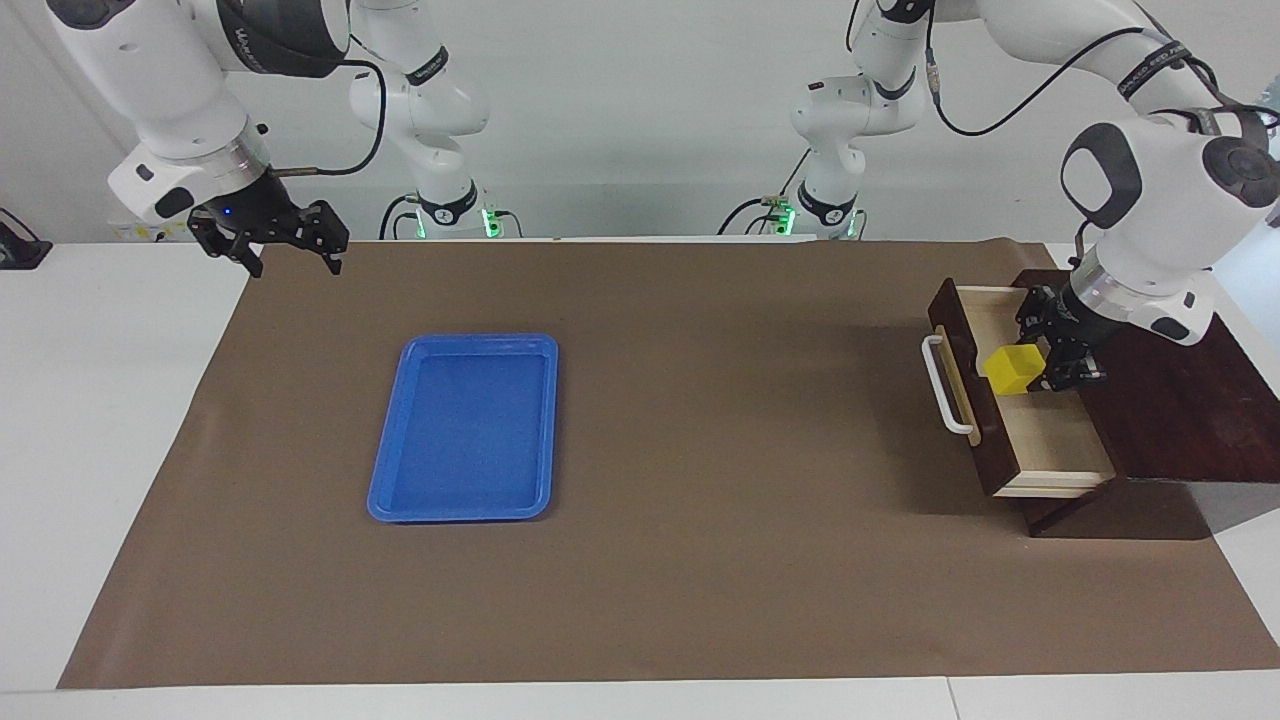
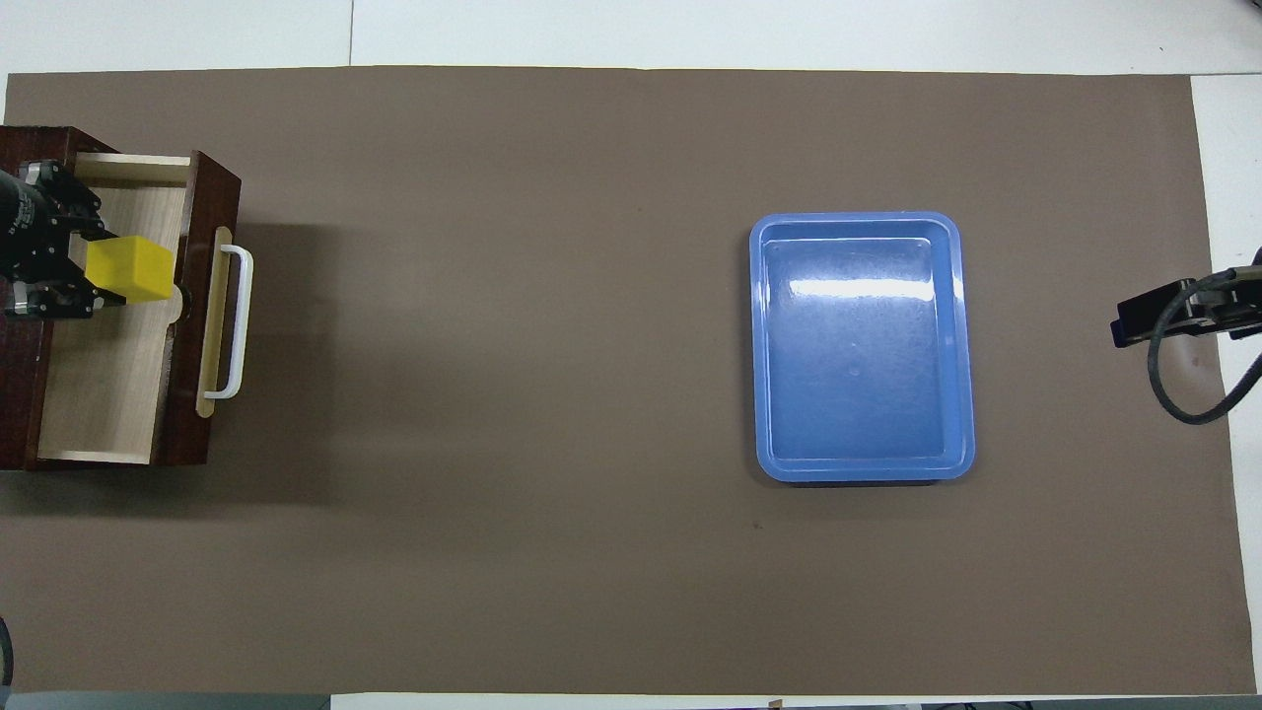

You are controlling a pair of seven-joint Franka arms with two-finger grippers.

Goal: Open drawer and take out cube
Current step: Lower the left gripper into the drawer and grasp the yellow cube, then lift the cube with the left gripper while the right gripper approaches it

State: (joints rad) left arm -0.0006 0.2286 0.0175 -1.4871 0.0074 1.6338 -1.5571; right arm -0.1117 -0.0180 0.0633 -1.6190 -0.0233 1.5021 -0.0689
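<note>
The drawer of the dark brown wooden box stands pulled open at the left arm's end of the table, its pale wood interior showing and its white bar handle facing the table's middle. My left gripper is shut on the yellow cube and holds it over the open drawer, just inside the drawer's front. The overhead view shows the same: the drawer, the cube, the left gripper. My right gripper is open and empty, waiting in the air over the right arm's end of the table.
A flat blue tray lies on the brown mat toward the right arm's end; it also shows in the overhead view. The right gripper shows at the mat's edge in the overhead view.
</note>
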